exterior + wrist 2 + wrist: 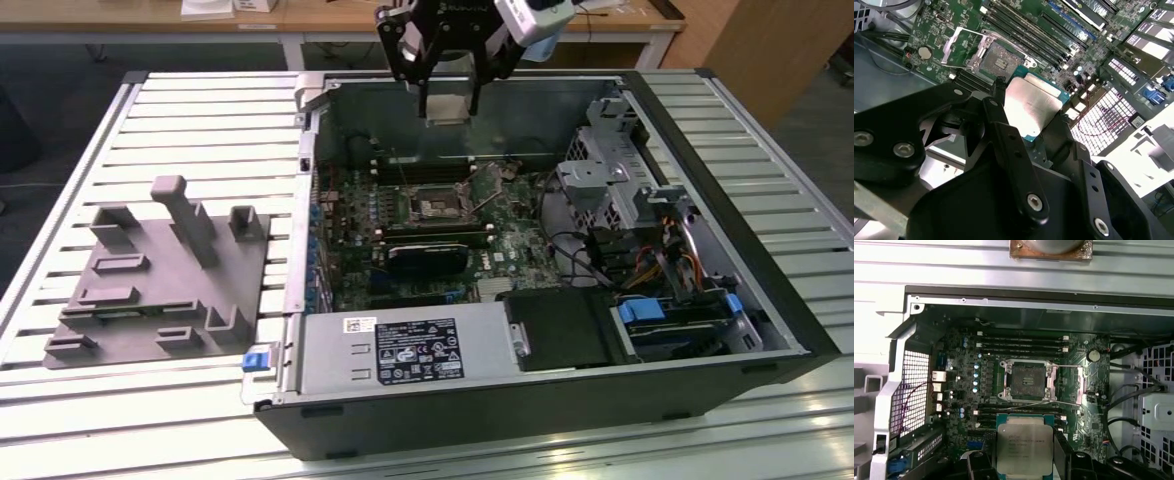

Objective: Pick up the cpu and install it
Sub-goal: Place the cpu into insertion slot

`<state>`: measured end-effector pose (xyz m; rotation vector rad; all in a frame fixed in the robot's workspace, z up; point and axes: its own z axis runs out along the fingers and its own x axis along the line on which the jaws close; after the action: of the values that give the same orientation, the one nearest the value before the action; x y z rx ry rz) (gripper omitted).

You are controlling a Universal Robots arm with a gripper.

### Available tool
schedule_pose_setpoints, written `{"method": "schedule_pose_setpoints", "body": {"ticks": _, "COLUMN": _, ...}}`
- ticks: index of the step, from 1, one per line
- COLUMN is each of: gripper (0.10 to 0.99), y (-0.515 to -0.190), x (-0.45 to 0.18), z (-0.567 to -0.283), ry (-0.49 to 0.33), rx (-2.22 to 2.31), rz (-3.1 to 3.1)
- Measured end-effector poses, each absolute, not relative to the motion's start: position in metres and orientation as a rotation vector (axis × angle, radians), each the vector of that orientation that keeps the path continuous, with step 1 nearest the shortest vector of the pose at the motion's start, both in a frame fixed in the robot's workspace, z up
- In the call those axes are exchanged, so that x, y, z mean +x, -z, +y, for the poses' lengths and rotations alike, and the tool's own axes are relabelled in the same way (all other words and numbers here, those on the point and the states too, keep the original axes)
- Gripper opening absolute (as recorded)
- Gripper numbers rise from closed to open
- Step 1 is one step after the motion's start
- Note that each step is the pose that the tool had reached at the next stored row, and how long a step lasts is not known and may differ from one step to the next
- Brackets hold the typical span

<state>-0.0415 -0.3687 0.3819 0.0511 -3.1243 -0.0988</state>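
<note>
Standing at the bench: one black gripper [447, 98] hangs above the far end of one open black computer case [534, 415], which lies on its side on one slatted metal table [200, 110]. The claw is closed on one cpu [1024, 446], a small flat square chip with a shiny silver top and a thin green edge. In the second wrist view, the two black fingers [1009, 145] clamp the chip by opposite edges, holding it in the air above the green motherboard [1089, 370]. One dark square socket [1026, 381] with a metal frame lies on that board, well apart from the chip. One grey plastic fixture block [160, 270] rests on the table at the exterior view's left, just beside the case.
</note>
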Motion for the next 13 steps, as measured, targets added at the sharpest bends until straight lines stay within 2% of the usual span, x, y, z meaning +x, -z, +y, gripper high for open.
{"method": "schedule_pose_setpoints", "body": {"ticks": 13, "gripper": 0.541, "y": -0.3809, "x": -0.0415, "z": -0.3719, "ry": 0.099, "rx": 0.051, "rz": -3.124}}
